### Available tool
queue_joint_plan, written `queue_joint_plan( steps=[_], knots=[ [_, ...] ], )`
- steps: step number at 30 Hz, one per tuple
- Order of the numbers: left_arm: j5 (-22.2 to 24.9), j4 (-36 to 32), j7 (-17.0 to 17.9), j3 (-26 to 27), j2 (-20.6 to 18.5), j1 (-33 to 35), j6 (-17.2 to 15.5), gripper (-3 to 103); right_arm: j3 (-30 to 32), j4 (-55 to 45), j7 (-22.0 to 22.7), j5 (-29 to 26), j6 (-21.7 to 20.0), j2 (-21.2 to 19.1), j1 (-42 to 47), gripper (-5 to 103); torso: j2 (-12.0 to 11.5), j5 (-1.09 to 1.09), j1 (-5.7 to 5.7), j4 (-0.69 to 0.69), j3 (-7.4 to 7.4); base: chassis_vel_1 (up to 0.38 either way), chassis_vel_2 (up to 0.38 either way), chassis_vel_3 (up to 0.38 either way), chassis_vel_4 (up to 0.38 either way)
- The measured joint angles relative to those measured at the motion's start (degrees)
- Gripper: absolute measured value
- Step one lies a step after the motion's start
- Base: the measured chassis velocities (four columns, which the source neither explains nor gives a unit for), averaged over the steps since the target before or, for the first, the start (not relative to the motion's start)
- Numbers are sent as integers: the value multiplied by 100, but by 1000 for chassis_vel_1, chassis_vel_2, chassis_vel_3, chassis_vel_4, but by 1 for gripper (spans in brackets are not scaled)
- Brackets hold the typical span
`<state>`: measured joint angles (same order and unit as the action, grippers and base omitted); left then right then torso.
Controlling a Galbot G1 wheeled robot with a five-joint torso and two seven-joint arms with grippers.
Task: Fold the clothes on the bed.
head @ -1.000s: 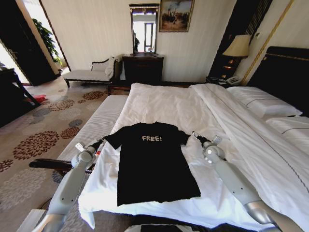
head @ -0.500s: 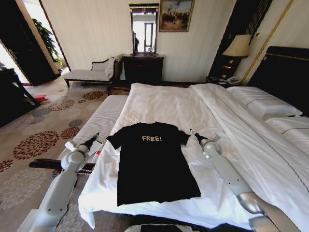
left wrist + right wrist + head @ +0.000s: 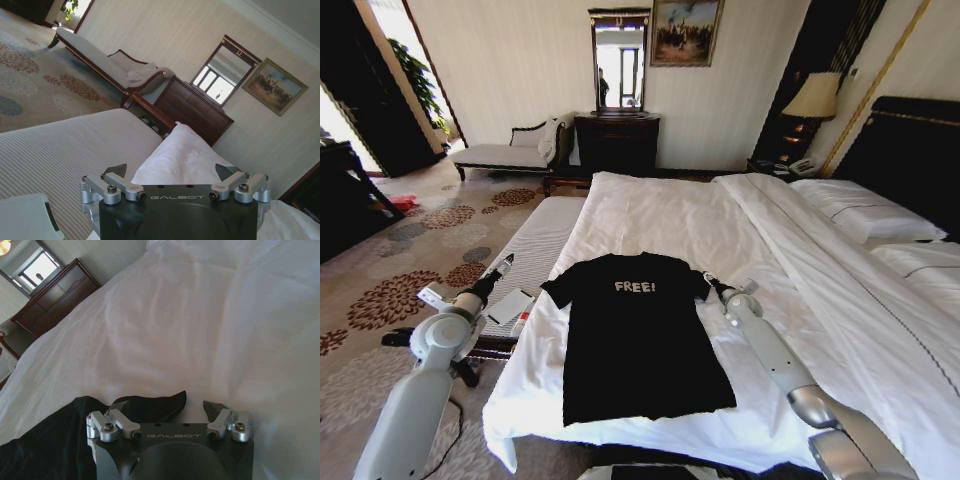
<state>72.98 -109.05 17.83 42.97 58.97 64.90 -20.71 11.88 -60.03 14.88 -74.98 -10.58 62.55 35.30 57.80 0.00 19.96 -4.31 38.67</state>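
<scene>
The clothes are one black T-shirt [image 3: 632, 345] with white "FREE!" lettering, spread flat and face up near the foot corner of the bed [image 3: 660, 215]. My right gripper [image 3: 706, 279] is at the tip of the shirt's right sleeve [image 3: 162, 404]. In the right wrist view this gripper [image 3: 165, 409] is open, with the sleeve's edge lying on the sheet between its fingers. My left gripper [image 3: 504, 263] hangs off the bed's left side over the striped bench, well away from the left sleeve. It is open [image 3: 171, 173] with nothing in it.
A striped bench [image 3: 525, 250] runs along the bed's left edge, with a small white item [image 3: 510, 305] on it. Pillows [image 3: 868, 218] and a dark headboard stand at the right. A dresser [image 3: 616, 142], a chaise [image 3: 505, 152] and patterned carpet lie beyond.
My left arm has swung out leftward, away from the shirt's left sleeve and off the bed. My right gripper has slid left, closer to the right sleeve. The shirt has not moved.
</scene>
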Motion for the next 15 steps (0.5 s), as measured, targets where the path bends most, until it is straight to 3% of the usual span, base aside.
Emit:
queue_joint_plan(
  steps=[6,9,10,13,15],
  knots=[
    [-86,-7,26,-6,29,42,-1,100,44,41,-44,8,-8,-16,32,67,0,0,0,-1,0,0,0,0,0],
    [-141,-9,33,-10,45,77,-1,100,55,44,-72,14,-9,-9,36,51,0,1,0,-1,0,0,0,0,0],
    [-141,-9,33,-10,45,77,-1,100,55,44,-72,14,-9,-9,36,51,0,1,0,-1,0,0,0,0,0],
    [-181,-9,34,-3,63,112,2,100,56,64,-80,60,-9,7,39,35,0,0,0,0,0,0,0,0,0],
    [-200,-9,34,8,69,130,4,100,56,96,-92,101,-8,22,39,30,0,0,0,0,0,0,0,0,0]
  ],
)
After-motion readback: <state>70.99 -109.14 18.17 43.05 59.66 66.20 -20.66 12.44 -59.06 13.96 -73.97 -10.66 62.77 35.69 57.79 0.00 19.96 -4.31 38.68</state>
